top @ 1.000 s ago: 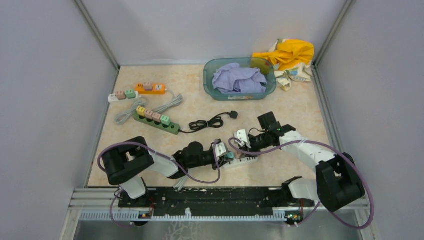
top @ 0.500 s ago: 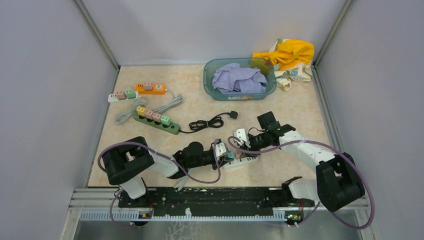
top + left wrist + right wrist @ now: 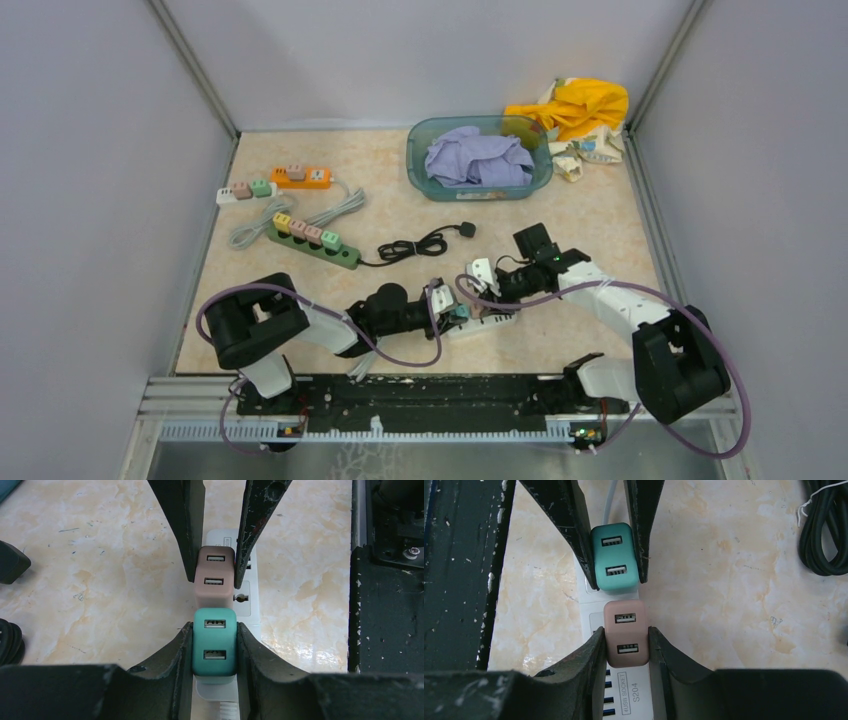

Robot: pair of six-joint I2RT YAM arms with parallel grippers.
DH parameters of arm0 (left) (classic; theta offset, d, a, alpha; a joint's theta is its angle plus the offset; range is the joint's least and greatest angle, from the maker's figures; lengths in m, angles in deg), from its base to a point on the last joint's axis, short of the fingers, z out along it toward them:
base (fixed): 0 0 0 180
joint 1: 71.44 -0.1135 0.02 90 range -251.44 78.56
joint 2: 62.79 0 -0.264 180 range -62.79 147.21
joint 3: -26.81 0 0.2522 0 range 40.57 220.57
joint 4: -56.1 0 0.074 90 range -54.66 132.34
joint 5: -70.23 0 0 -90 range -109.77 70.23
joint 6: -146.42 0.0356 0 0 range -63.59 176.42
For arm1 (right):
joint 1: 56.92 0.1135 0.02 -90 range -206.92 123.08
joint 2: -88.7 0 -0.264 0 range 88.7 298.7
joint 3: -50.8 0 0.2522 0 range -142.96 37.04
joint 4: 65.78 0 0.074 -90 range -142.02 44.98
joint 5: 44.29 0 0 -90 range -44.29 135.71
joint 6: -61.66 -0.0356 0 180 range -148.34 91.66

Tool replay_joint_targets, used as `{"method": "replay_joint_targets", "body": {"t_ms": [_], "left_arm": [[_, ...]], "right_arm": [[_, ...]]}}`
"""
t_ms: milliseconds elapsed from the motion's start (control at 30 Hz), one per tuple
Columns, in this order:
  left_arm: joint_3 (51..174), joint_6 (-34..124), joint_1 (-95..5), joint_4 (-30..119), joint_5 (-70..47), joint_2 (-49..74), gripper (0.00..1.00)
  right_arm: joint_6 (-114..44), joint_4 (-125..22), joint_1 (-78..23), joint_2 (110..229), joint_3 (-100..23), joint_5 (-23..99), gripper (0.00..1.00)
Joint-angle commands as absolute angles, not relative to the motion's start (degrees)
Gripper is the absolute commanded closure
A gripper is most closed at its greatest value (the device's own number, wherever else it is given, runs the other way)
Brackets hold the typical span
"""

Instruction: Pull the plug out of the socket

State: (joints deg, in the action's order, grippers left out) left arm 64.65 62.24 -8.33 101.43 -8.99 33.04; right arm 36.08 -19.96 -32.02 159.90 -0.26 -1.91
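A white power strip point(image 3: 248, 602) point(image 3: 594, 612) point(image 3: 482, 322) lies near the table's front, between the two arms. A teal plug point(image 3: 214, 641) point(image 3: 613, 556) and a pink plug point(image 3: 214, 578) point(image 3: 626, 632) sit side by side in its sockets. My left gripper point(image 3: 214, 647) point(image 3: 447, 306) is shut on the teal plug, a finger against each side. My right gripper point(image 3: 625, 647) point(image 3: 480, 290) is shut on the pink plug in the same way. Both plugs stand upright and seated on the strip.
A coiled black cable point(image 3: 420, 243) point(image 3: 826, 530) lies just behind the strip. Green point(image 3: 312, 241), orange point(image 3: 300, 177) and small white point(image 3: 243, 190) power strips with plugs lie at the back left. A teal basin point(image 3: 418, 170) with lilac cloth and a yellow cloth point(image 3: 575, 105) sit at the back right.
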Motion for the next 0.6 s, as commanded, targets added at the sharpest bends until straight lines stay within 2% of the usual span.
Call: {"method": "replay_joint_targets", "body": {"t_ms": [0,367,567], "left_arm": [[63.7,61.4,-8.4,94.5,-8.3,35.0,1.0],[63.6,61.4,-8.4,94.5,-8.3,35.1,1.0],[63.9,61.4,-8.4,94.5,-8.3,35.3,1.0]], "right_arm": [[29.3,-25.8,-30.8,159.4,-2.3,-3.1,1.0],[39.1,-18.4,-34.3,158.2,-1.2,-4.9,1.0],[34.7,-21.6,-30.5,159.3,-1.8,-6.5,1.0]]}}
